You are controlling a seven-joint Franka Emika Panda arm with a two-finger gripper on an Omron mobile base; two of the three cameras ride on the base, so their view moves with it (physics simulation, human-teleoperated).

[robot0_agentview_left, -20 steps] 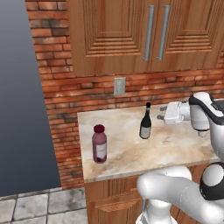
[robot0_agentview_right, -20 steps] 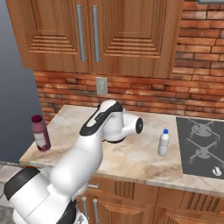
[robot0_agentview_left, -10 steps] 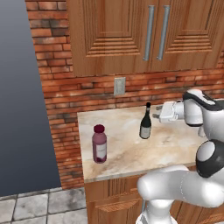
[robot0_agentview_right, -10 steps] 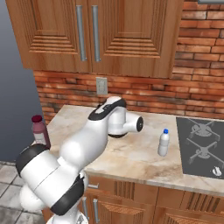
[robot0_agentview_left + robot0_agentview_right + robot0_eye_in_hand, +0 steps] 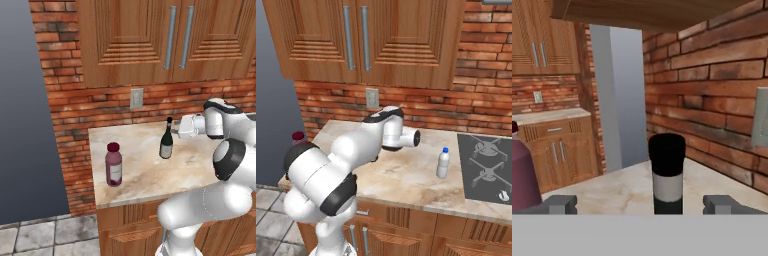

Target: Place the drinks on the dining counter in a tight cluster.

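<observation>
A slim dark wine bottle (image 5: 166, 142) stands upright on a small marble counter (image 5: 145, 177) below wooden wall cabinets. My gripper (image 5: 176, 129) hovers just right of its neck at cap height, open. In the hand view the bottle's black cap and neck (image 5: 667, 172) sit right of centre between the spread fingertips (image 5: 722, 204) of the gripper (image 5: 641, 204), with space on both sides. The purple-red juice bottle (image 5: 114, 165) stands near the counter's front left corner, and it also shows as the juice bottle (image 5: 522, 175) at the left edge. The small clear water bottle (image 5: 443, 162) stands near the stove. The dining counter is out of view.
A dark gas hob (image 5: 486, 165) is set into the counter at the right. The brick wall with an outlet (image 5: 136, 98) runs close behind the bottles, and wooden cabinets (image 5: 170, 40) hang low above. The counter ends at the left beside the juice bottle.
My hand has moved left along the counter toward the wine bottle's neck and now brackets its cap. The jaws stayed open and the bottles have not moved.
</observation>
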